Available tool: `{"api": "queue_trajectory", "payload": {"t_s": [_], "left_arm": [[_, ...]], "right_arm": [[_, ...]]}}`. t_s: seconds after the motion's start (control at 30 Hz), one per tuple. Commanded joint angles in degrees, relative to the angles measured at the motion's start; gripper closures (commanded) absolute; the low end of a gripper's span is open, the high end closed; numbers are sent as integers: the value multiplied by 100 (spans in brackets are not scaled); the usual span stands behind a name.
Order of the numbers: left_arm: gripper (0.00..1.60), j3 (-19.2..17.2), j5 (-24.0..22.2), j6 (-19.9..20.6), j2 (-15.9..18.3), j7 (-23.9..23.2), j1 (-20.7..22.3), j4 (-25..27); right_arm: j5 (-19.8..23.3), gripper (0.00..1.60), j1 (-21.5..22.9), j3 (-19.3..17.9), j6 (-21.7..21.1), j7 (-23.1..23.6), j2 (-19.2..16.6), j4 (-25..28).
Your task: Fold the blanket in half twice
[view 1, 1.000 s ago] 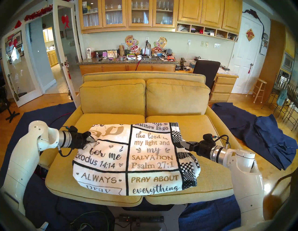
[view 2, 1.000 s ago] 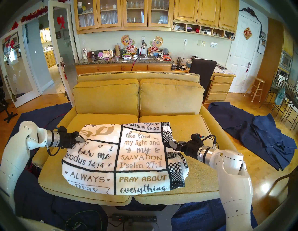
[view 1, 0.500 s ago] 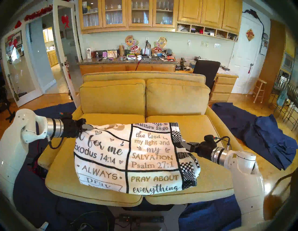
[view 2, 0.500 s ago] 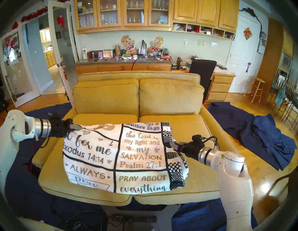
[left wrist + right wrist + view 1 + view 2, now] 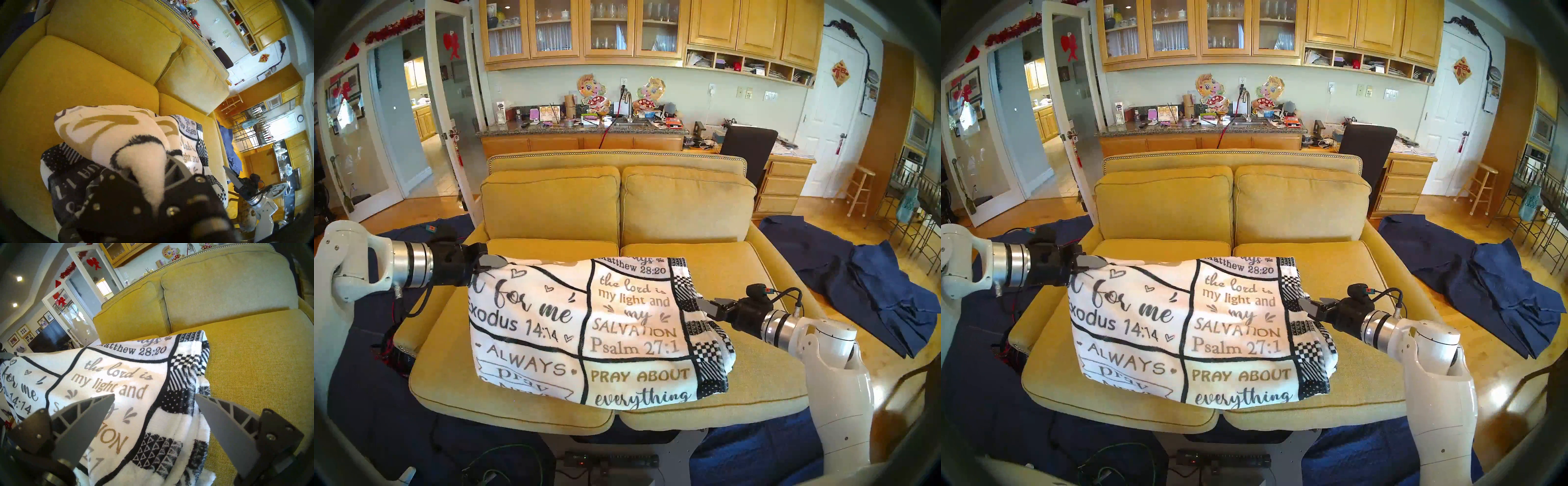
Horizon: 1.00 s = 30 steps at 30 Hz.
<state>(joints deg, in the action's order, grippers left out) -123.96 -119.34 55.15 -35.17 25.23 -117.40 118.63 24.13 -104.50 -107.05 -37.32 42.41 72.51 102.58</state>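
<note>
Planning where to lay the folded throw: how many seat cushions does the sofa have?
2: the left seat cushion and the right seat cushion, side by side, with the blanket across both.

The blanket (image 5: 585,332), folded white fleece with black grid lines, black and gold verse lettering and a checkered border, fills the frame's lower centre, its upper-left corner raised, the rest draped flat.
</note>
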Motion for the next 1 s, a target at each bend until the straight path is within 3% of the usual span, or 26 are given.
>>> {"api": "queue_trajectory", "payload": {"t_s": [0.0, 0.73, 0.8, 0.83, 0.9, 0.93, 0.97], "left_arm": [[160, -499, 40, -15, -191, 129, -759, 343], [160, -1669, 288, -15, -956, 544, -2552, 1383], [119, -1657, 378, -15, -972, 528, -2654, 1408], [87, -1696, 430, -15, -962, 484, -2761, 1436], [83, -1775, 468, -15, -906, 403, -2951, 1462], [58, -1761, 517, -15, -924, 380, -2926, 1464], [19, -1819, 548, -15, -899, 314, -3030, 1477]], "right_arm": [[72, 0, -48, -85, 107, 90, 17, 261], [71, 0, -311, -170, 265, 207, 165, 617], [64, 0, -321, -165, 282, 207, 185, 619], [60, 0, -326, -165, 295, 207, 197, 622], [56, 0, -329, -165, 305, 206, 205, 621], [53, 0, -331, -166, 314, 205, 212, 621], [51, 0, -333, -168, 321, 204, 218, 621]]}}
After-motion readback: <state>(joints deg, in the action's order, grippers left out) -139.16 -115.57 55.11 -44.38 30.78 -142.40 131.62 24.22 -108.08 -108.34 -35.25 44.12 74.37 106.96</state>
